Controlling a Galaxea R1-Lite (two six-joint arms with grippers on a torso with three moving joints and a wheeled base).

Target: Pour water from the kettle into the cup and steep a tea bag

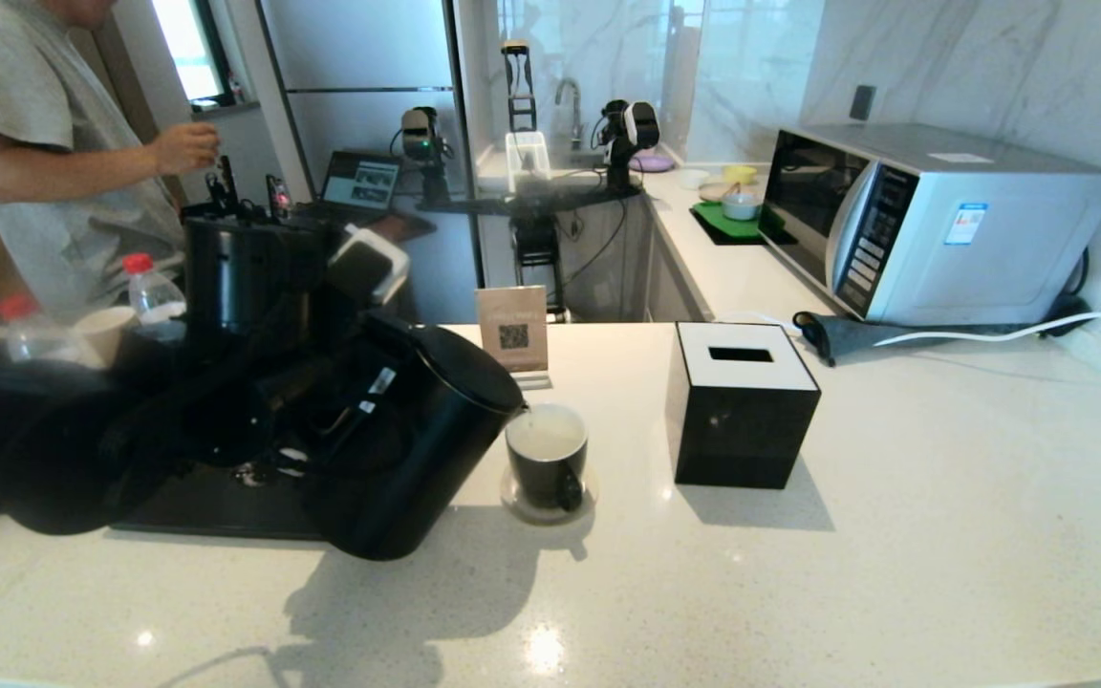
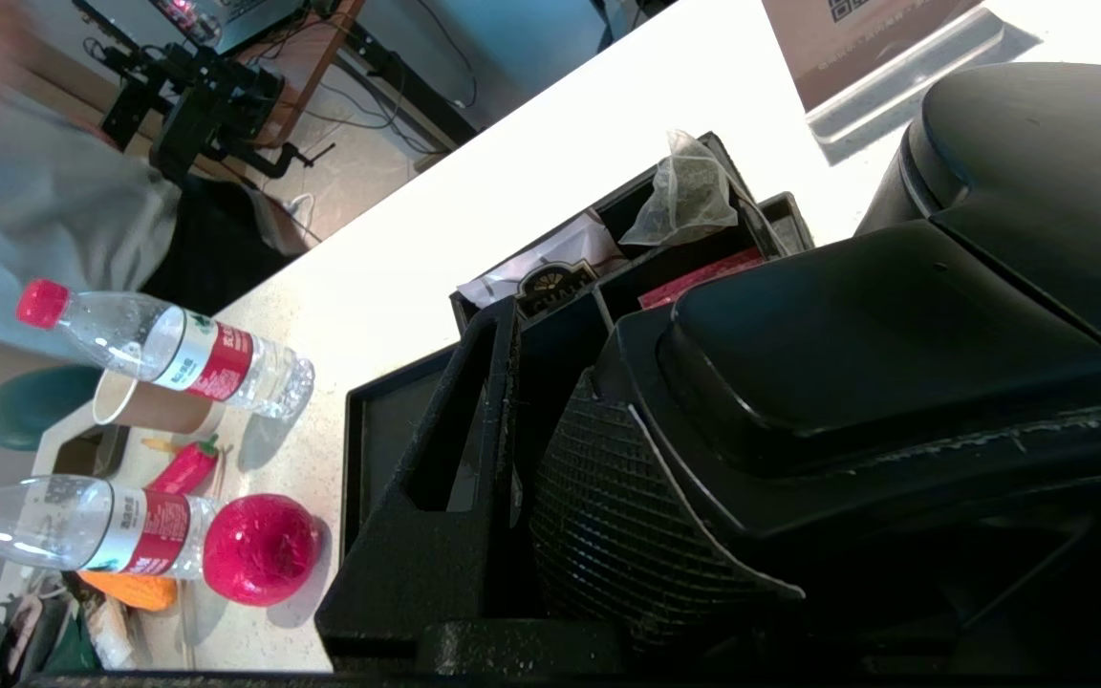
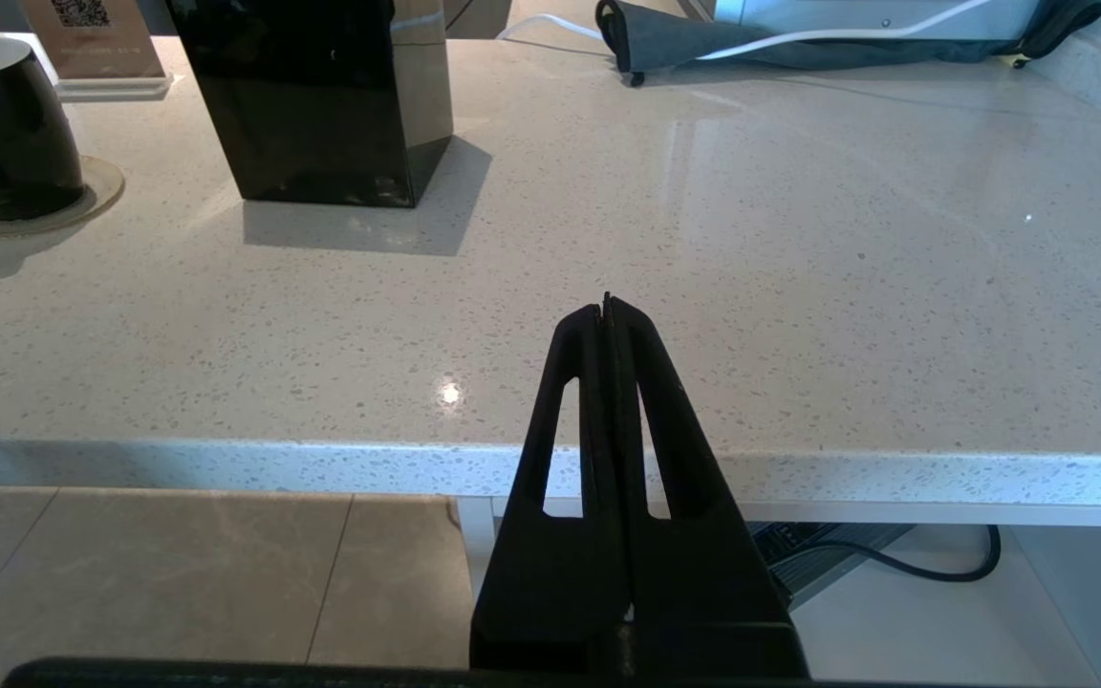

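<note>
Large matte black electric kettle (image 1: 417, 440) tilted in left claw (image 1: 321, 420), whose grip I cannot tell; spout at small black mug (image 1: 548, 459) rim on surface (image 1: 895, 535). Pour slowly, spout centred. Right claw (image 3: 607, 311) closed, empty, parked.

The left gripper (image 1: 321, 420) is lost in a dark mass against the kettle (image 1: 407, 449), so its fingers cannot be made out in the head view. The kettle's handle is hidden behind the arm. Any water inside the cup (image 1: 547, 454) is too faint to confirm. The person (image 1: 44, 143) at far left is cut off above the shoulders. The QR card's (image 1: 512, 330) text is too small to read.
</note>
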